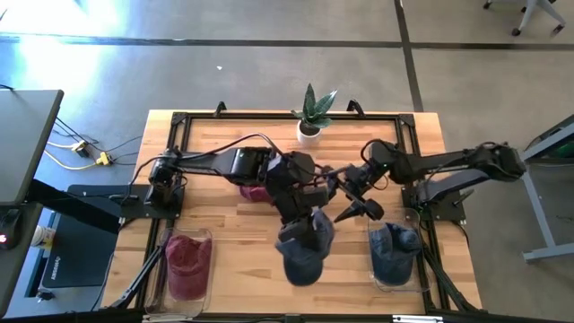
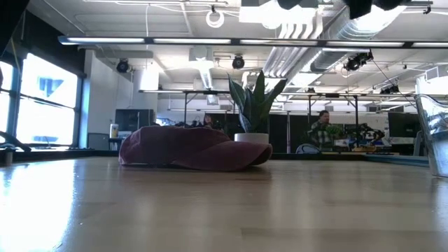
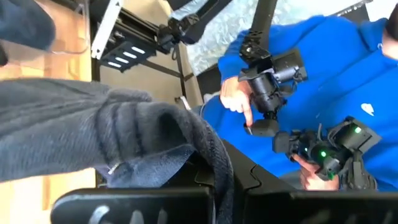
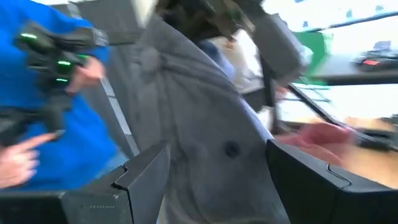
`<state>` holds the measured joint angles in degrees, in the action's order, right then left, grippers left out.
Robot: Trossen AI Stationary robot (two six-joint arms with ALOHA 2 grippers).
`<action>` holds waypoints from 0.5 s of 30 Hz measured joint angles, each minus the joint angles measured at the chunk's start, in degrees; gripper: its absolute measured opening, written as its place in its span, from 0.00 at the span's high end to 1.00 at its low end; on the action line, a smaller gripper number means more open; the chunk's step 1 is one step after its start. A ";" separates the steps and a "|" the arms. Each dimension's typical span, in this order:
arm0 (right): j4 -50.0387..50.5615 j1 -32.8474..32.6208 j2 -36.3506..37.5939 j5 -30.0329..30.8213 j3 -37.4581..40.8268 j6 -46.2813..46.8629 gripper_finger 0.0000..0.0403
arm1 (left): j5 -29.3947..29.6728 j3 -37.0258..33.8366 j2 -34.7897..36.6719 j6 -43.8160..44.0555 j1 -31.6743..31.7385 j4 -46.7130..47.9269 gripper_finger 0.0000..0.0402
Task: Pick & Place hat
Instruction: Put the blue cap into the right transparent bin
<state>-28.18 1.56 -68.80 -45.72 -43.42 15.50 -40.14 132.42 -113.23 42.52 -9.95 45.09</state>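
Grey hat (image 1: pixel 303 247) is held off the tabletop (image 1: pixel 224 233) near the front edge, clamped in the closed left gripper (image 1: pixel 309 215). Right gripper (image 1: pixel 357 208) is seen just beside the hat, fingers spread wide, nothing gripped. Maroon hat (image 2: pixel 189 148) is lying in front of the potted plant (image 1: pixel 311 114).

Mid-table is crowded: both arms meet over the hanging grey hat (image 1: pixel 303 247). A maroon hat (image 1: pixel 254 190) and potted plant (image 1: pixel 310 115) block the rear; bare table (image 1: pixel 238 260) lies between the front bins.
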 joint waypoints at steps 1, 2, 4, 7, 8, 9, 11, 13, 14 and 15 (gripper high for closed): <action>-2.96 -0.02 -1.26 -1.71 0.00 1.25 0.36 | 0.00 0.00 0.00 0.04 -0.23 0.07 1.00; -5.74 -0.02 -2.43 -2.86 0.00 2.36 0.36 | 0.04 -0.01 0.00 0.20 -0.36 0.05 1.00; -10.16 -0.06 -4.52 -4.30 0.00 3.92 0.36 | 0.02 0.00 0.00 0.45 -0.40 0.01 1.00; -13.90 -0.02 -7.30 -3.53 0.00 3.84 0.36 | 0.20 -0.02 0.00 1.48 -0.33 0.01 1.00; -14.67 -0.02 -8.10 -2.40 0.00 3.83 0.36 | 0.22 -0.02 0.00 1.63 -0.32 0.01 1.00; -15.61 -0.02 -8.70 -1.67 0.00 3.82 0.36 | 0.21 -0.02 0.00 1.76 -0.29 0.01 1.00; -18.27 -0.09 -9.76 -1.33 0.00 3.72 0.36 | -0.15 -0.01 0.00 2.61 -0.31 0.03 1.00; -20.74 -0.50 -10.53 -1.50 0.00 3.85 0.36 | -0.80 -0.02 0.00 2.89 -0.33 0.08 1.00; -21.83 -0.76 -10.89 -2.30 -0.02 3.90 0.36 | -0.95 -0.02 0.00 2.94 -0.33 0.07 1.00; -22.51 -1.02 -11.24 -3.80 -0.02 3.97 0.36 | -1.05 -0.02 0.02 2.94 -0.33 0.08 1.00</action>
<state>-50.70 0.54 -80.04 -49.52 -43.44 19.48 -41.19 132.40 -113.21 45.45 -10.28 45.17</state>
